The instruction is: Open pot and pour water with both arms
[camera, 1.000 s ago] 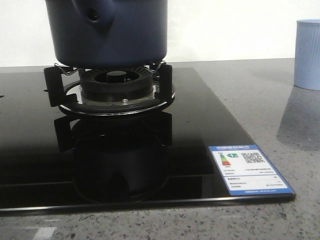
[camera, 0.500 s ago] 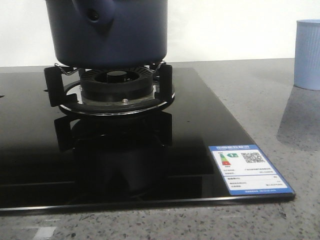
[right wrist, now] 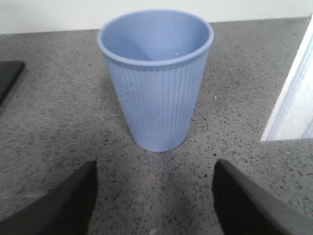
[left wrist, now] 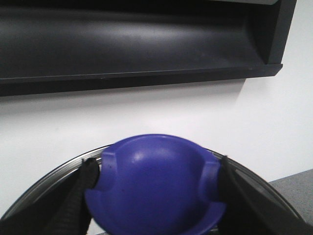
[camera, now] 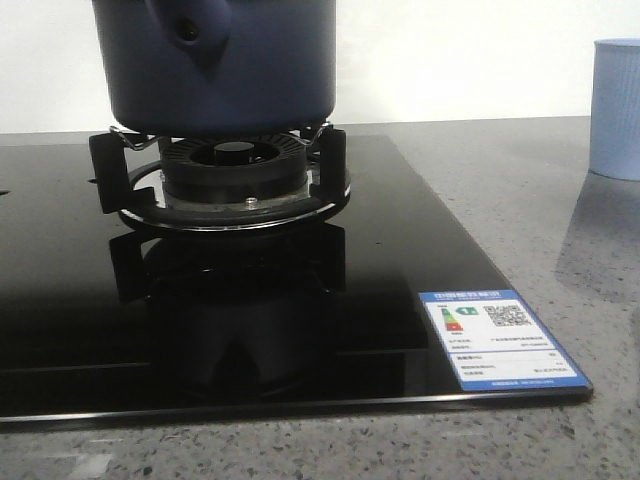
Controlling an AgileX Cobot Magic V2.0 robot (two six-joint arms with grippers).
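Observation:
The dark navy pot [camera: 215, 60] stands on the burner grate [camera: 110, 170], its pointed handle bracket [camera: 190, 30] facing the camera; its top is cut off by the frame. In the left wrist view my left gripper [left wrist: 157, 169] is shut on the lid's blue knob [left wrist: 156, 191], one finger on each side, with the lid's metal rim [left wrist: 58, 171] behind it. My right gripper [right wrist: 155, 169] is open and empty, low over the counter, a short way from the pale blue ribbed cup [right wrist: 155, 78]. The cup [camera: 615, 105] stands at the far right. Neither gripper shows in the front view.
The black glass cooktop [camera: 80, 300] carries the burner [camera: 232, 165] and a blue energy label [camera: 500, 338] at its front right corner. Grey speckled counter [camera: 520, 200] lies between cooktop and cup. A black range hood [left wrist: 137, 44] hangs on the white wall. A white panel [right wrist: 293, 107] stands beside the cup.
The pot and the cup have not moved. Only the dark reflection on the cooktop below the burner has shifted slightly.

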